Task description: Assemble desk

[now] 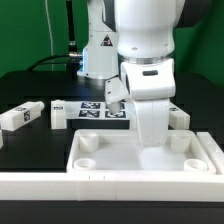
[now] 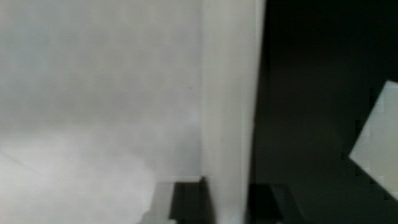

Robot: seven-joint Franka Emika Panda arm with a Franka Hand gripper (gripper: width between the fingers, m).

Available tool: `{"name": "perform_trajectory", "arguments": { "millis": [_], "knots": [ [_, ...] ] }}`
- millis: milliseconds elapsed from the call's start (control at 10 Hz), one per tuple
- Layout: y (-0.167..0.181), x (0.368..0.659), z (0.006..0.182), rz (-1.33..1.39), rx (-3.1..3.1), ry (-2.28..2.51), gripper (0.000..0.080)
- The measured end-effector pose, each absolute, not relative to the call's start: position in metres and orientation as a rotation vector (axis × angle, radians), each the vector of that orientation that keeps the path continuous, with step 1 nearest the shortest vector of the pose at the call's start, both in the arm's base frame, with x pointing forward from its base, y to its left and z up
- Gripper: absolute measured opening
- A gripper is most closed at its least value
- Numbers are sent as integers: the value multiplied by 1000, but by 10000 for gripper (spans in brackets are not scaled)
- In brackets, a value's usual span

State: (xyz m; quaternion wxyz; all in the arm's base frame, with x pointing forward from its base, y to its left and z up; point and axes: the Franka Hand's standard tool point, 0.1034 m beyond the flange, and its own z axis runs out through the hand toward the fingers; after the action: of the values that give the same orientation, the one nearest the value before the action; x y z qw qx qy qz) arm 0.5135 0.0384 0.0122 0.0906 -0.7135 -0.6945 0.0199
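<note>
Exterior view: the desk top is seen lying flat on the black counter in the lower centre of the frame, with its sockets facing up. The gripper is set down on its far rim. In the wrist view the jaws are shown pinching that rim, with a dark finger on each side. One leg is laid at centre left. A second leg is laid beside the marker board.
</note>
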Motion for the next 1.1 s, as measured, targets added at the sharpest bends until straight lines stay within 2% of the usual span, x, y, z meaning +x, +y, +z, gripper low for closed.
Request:
{"name": "perform_trajectory", "arguments": {
  "millis": [100, 200, 400, 500, 600, 700, 1000, 1100],
  "knots": [
    [37, 513, 12, 61, -2131, -2053, 71],
    [37, 513, 12, 62, -2131, -2053, 158],
    [37, 513, 12, 63, -2131, -2052, 432],
    [36, 512, 12, 64, -2133, -2052, 432],
    [33, 508, 17, 67, -2159, -2034, 590],
    [34, 499, 24, 75, -2205, -2003, 637],
    [42, 484, 50, 94, -2363, -1869, 648],
    [48, 476, 53, 109, -2409, -1815, 649]
  ]
}}
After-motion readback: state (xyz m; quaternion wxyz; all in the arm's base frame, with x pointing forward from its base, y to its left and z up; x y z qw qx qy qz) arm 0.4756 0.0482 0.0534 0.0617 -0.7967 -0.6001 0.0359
